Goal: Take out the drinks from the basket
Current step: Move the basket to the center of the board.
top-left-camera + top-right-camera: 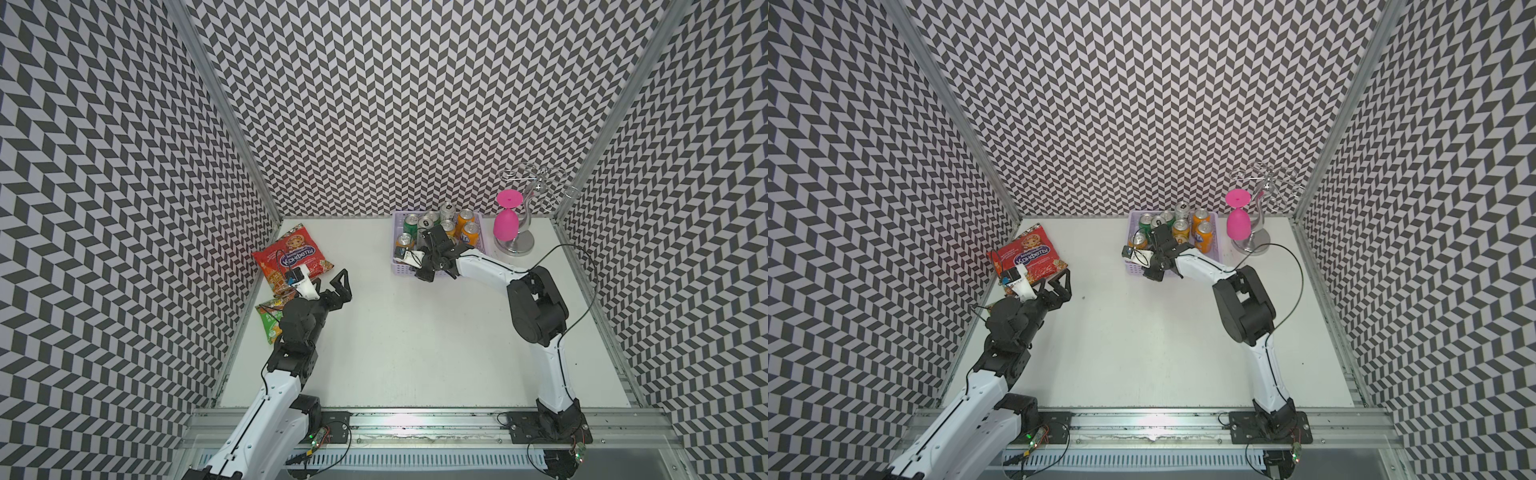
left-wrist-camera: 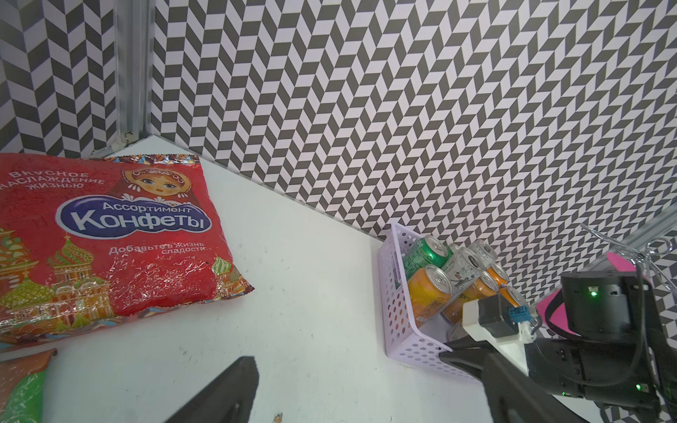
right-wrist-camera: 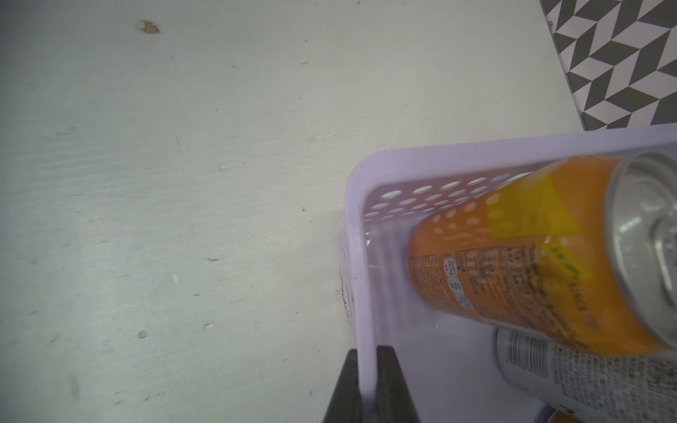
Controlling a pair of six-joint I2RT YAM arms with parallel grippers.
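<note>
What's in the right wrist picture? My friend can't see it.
The right hand pinches the wall of the lavender basket. Inside sit an orange can and a silver-white can; the white table lies outside.

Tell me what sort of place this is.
Most likely a robot test booth: black-and-white chevron-patterned wall panels enclose a white tabletop, two white-and-black robot arms are bolted to an aluminium rail, and a lavender perforated plastic basket holds small aluminium cans.

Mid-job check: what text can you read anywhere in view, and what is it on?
"Ассортимент Конфеты": red candy bag
"ВКУСНОЕ НАСЛАЖДЕНИЕ ЖИЗНЮ": same bag
"Добавьте в Жизнь сладости": same bag
Print on the orange can and silver-white can in the lavender basket: too blurred to read.
</note>
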